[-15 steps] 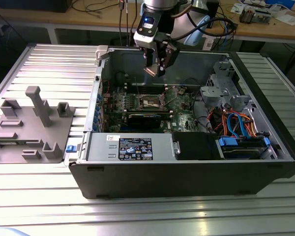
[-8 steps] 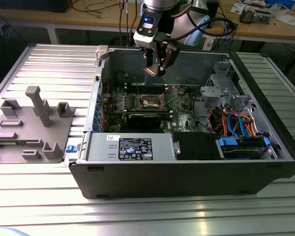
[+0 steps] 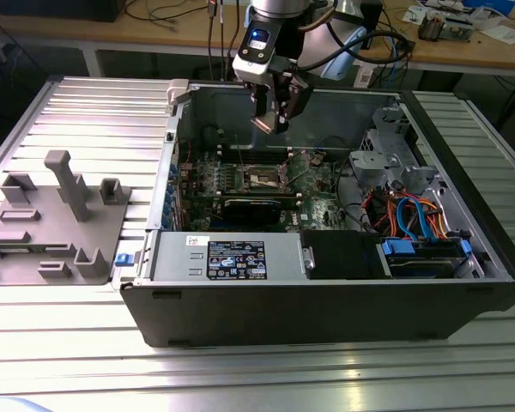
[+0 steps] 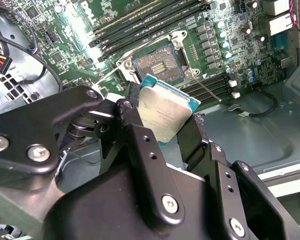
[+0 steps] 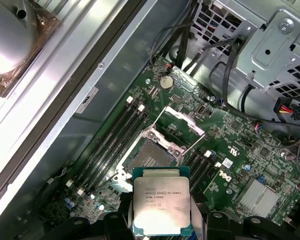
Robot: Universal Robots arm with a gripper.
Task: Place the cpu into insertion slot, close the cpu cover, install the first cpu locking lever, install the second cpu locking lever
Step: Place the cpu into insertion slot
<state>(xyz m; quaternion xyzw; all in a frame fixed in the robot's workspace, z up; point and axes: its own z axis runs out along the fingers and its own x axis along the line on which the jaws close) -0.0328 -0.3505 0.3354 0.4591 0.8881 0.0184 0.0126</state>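
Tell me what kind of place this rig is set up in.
Probably a robotics lab or workshop: an open computer case sits on a slotted aluminium table, a cluttered wooden bench runs behind, and the gripper holds the cpu over the motherboard.

Claw (image 3: 271,123) points downward, clamped on the cpu (image 5: 161,207).

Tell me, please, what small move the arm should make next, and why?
Probably lower the tool toward the insertion slot: it grips the cpu above the board, and the cpu cover stands raised, leaving the slot open.
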